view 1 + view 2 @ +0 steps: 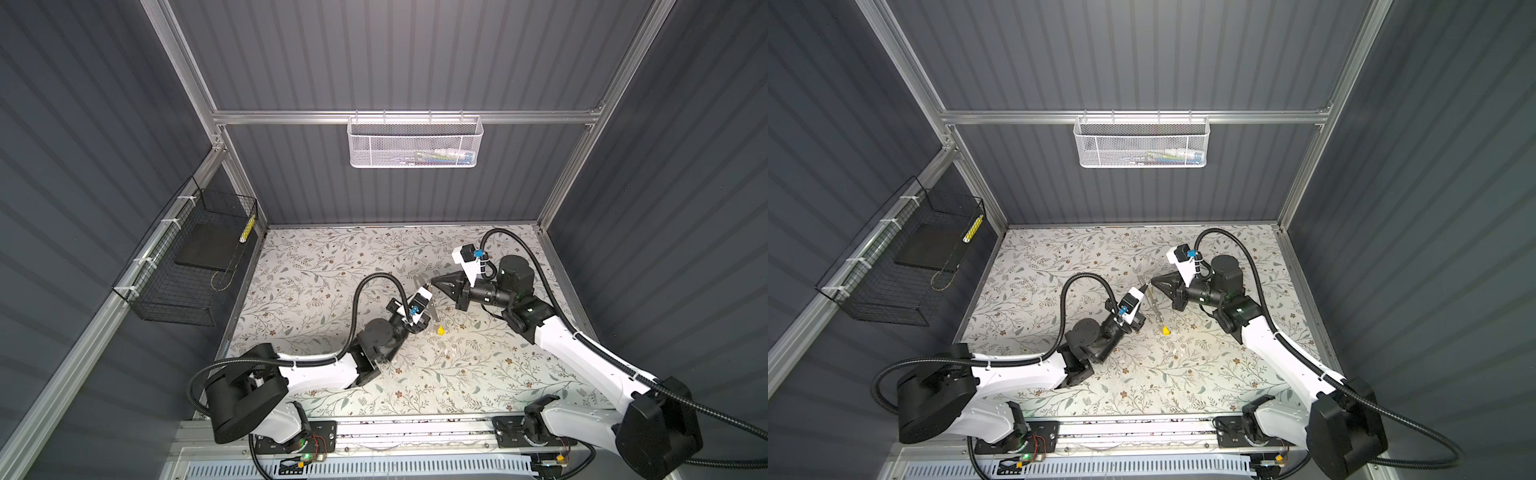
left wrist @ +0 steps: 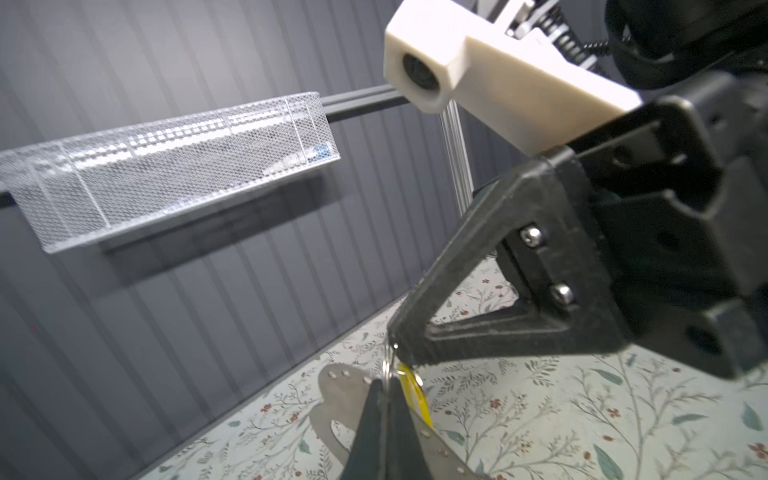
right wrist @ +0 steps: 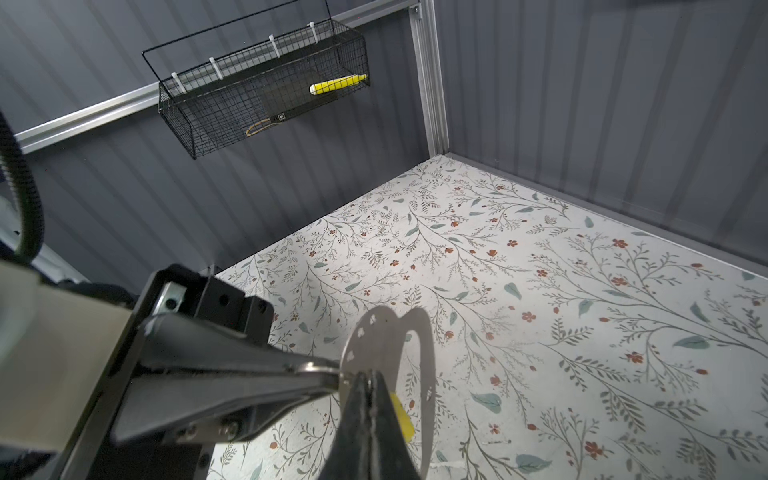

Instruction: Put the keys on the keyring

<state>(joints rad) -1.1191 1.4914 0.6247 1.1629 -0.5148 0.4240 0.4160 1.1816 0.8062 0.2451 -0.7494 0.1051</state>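
Both arms meet over the middle of the tabletop [image 1: 332,257], tips almost touching.

Left tool [image 2: 385,392]: closed, clamped on the rim of the keyring [image 3: 376,340]. I see the keyring held up on edge and tilted. One broad tabbed end is up by the tips, and the other end is lower down, still clear of the tabletop.

Right tool [image 3: 366,380]: closed, reaching in from the right-edge side. Its tip pinches the thin wire ring [image 2: 388,365] of the hanging key [image 2: 415,395]. That yellow key dangles just under the tip, right against the keyring's rim. The wire ring runs down beside the left tool's fingers. I can't tell whether it's actually threaded onto the keyring.

Hanging key [image 1: 440,330]: yellow, in both top views just beside the keyring's lower end, on the near-edge side. It's hanging above the tabletop.
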